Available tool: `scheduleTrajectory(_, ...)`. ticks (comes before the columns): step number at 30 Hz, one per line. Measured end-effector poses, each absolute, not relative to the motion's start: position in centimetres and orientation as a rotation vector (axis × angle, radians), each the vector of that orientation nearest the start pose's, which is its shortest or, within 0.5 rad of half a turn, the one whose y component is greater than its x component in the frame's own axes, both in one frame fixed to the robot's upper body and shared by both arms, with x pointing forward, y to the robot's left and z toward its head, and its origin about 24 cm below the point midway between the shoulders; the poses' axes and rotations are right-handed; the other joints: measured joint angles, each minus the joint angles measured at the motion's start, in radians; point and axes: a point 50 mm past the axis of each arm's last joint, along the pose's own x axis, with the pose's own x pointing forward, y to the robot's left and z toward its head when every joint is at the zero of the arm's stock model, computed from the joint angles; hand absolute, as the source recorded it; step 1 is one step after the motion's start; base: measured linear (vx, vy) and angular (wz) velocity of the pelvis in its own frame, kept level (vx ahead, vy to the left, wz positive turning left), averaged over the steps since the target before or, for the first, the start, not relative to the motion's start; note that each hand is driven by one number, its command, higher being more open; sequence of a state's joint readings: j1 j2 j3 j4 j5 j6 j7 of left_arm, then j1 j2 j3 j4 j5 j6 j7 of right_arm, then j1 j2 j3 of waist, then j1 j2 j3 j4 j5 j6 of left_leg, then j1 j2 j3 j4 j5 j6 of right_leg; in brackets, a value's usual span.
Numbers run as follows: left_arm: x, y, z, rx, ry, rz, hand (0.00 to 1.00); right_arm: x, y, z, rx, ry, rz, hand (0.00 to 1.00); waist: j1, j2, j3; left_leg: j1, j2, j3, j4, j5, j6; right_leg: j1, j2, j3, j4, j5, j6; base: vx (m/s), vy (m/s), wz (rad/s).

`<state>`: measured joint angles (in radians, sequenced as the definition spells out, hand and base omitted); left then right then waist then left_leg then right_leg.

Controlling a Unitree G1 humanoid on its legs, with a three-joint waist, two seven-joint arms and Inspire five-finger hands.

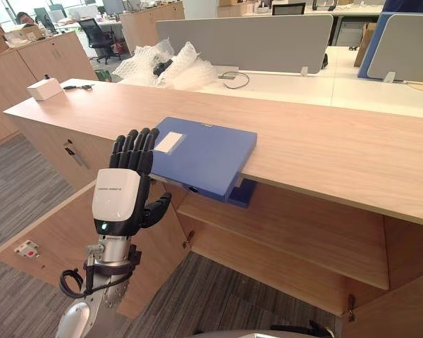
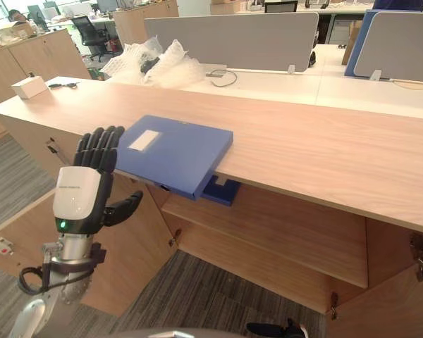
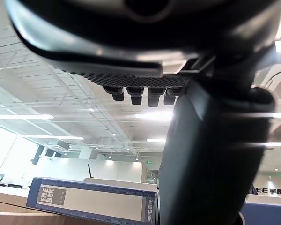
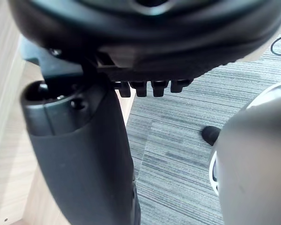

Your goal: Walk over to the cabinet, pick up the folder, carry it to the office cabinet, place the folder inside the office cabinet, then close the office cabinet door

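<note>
Left robot hand (image 1: 120, 201) up at the table edge, blue folder right in front of it.
The fingers (image 1: 135, 149) are straight and close together, pointing up, thumb out to the side, nothing in the grasp; the palm faces the flat blue plastic file folder (image 1: 201, 155), and I can't tell whether it touches. The folder, with a white label (image 1: 169, 142) on its cover, lies flat on the long light-wood table (image 1: 324, 141), its near end hanging over the edge. Just under that overhang a second blue item (image 1: 243, 191) sits on the wooden shelf (image 1: 289, 232) of the open cabinet, whose wooden door (image 1: 63, 239) is swung wide beside the arm. Down low, the right robot hand (image 4: 79, 154) hangs over the grey carpet floor (image 4: 178, 140), fingers straight, empty. Farther back sit a small white box (image 1: 44, 89) and crumpled bubble wrap (image 1: 166, 67).
</note>
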<state>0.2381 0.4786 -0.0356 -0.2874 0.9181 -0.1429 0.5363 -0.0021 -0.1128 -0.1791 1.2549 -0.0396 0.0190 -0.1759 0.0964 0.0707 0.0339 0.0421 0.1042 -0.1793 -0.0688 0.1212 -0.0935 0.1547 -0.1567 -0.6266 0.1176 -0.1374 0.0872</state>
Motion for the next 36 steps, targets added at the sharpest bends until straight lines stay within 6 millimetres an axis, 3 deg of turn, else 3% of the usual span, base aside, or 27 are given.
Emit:
scheduleTrajectory(5, 20.6, 21.4, 9.1, 1.332, -0.518, 0.255, 1.0, 8.2, -22.2, -16.6, -0.132, 1.249, -0.365, 1.0, -0.018, 0.007, 0.007, 0.008, 0.004, 0.006, -0.012, -0.003, 0.005, 0.002, 0.006, 0.002, -0.013, 0.01, 0.002, 0.0, 0.0, 0.0)
scheduleTrajectory(7, 20.7, 21.8, 8.6, 1.352, -0.486, 0.233, 1.0, 8.1, -22.5, -16.6, -0.119, 1.25, -0.388, 1.0, -0.023, 0.013, 0.009, 0.009, 0.004, 0.01, -0.014, -0.02, 0.031, 0.002, 0.009, 0.006, -0.026, 0.022, 0.007, -0.01, 0.036, -0.05)
scheduleTrajectory(10, 21.1, 22.2, 8.1, 1.363, -0.45, 0.229, 1.0, 8.1, -22.6, -16.5, -0.111, 1.247, -0.401, 1.0, -0.022, 0.021, 0.013, 0.01, 0.004, 0.017, -0.015, -0.036, 0.038, 0.002, 0.01, 0.016, -0.04, 0.038, 0.013, -0.01, 0.049, -0.11)
scheduleTrajectory(20, 21.7, 23.5, 6.4, 1.403, -0.317, 0.217, 1.0, 8.0, -23.4, -16.3, -0.09, 1.227, -0.448, 1.0, -0.042, 0.046, 0.009, 0.02, -0.005, 0.058, -0.014, -0.053, 0.038, 0.011, 0.015, 0.056, -0.106, 0.09, 0.02, -0.01, 0.022, -0.12)
scheduleTrajectory(31, 24.0, 23.7, 9.2, 1.445, -0.419, 0.265, 1.0, 7.6, -23.9, -16.2, -0.092, 1.227, -0.468, 1.0, -0.053, 0.06, 0.0, 0.033, -0.001, 0.078, -0.015, -0.06, 0.03, 0.035, 0.031, 0.073, -0.165, 0.122, 0.018, -0.01, -0.001, -0.05)
scheduleTrajectory(36, 24.5, 23.7, 9.0, 1.446, -0.416, 0.259, 1.0, 7.6, -24.1, -16.1, -0.119, 1.228, -0.452, 1.0, -0.057, 0.061, -0.001, 0.035, -0.001, 0.085, -0.015, -0.062, 0.028, 0.04, 0.036, 0.08, -0.185, 0.132, 0.017, 0.0, 0.006, -0.06)
